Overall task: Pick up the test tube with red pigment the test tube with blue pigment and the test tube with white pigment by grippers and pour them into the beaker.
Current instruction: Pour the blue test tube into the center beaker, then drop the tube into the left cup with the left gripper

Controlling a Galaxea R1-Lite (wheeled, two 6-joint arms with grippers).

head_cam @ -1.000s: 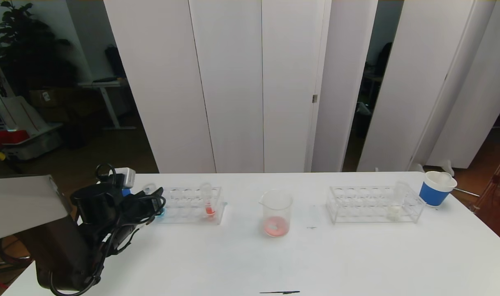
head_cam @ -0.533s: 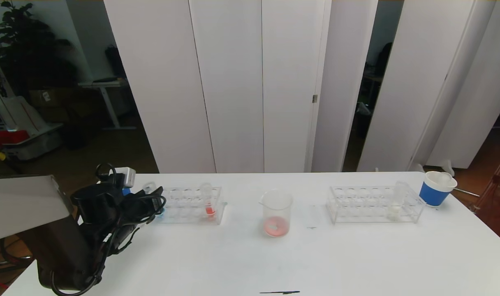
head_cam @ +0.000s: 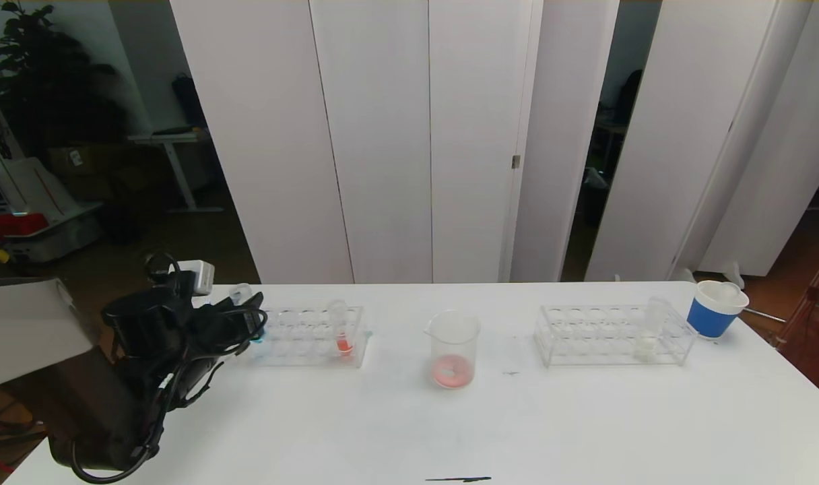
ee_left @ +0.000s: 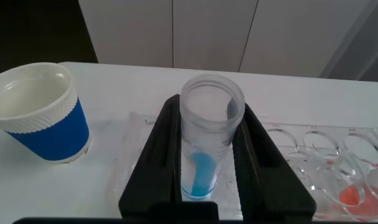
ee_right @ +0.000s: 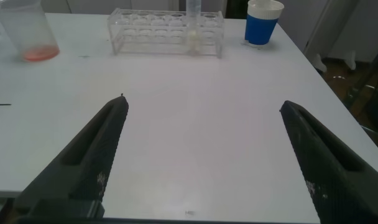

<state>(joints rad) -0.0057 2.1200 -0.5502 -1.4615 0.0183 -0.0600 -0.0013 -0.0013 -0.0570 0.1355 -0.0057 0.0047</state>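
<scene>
Left gripper (ee_left: 211, 163) clamped on the test tube with blue pigment (ee_left: 209, 140), tube upright between both black fingers (ee_left: 161, 158), blue liquid at its bottom. In head view left gripper (head_cam: 248, 322) sits at the left end of the left rack (head_cam: 312, 337); a tube with orange-red liquid (head_cam: 341, 329) stands in that rack. Blue paper cup (ee_left: 40, 112) beside it. Right gripper (ee_right: 201, 155) hovers over the white table (ee_right: 195, 124), fingers spread wide, holding nothing. Beaker (head_cam: 453, 349) mid-table, reddish liquid inside. Test tube with white pigment (head_cam: 648, 329) upright in the right rack (head_cam: 611, 335), well apart from both grippers.
</scene>
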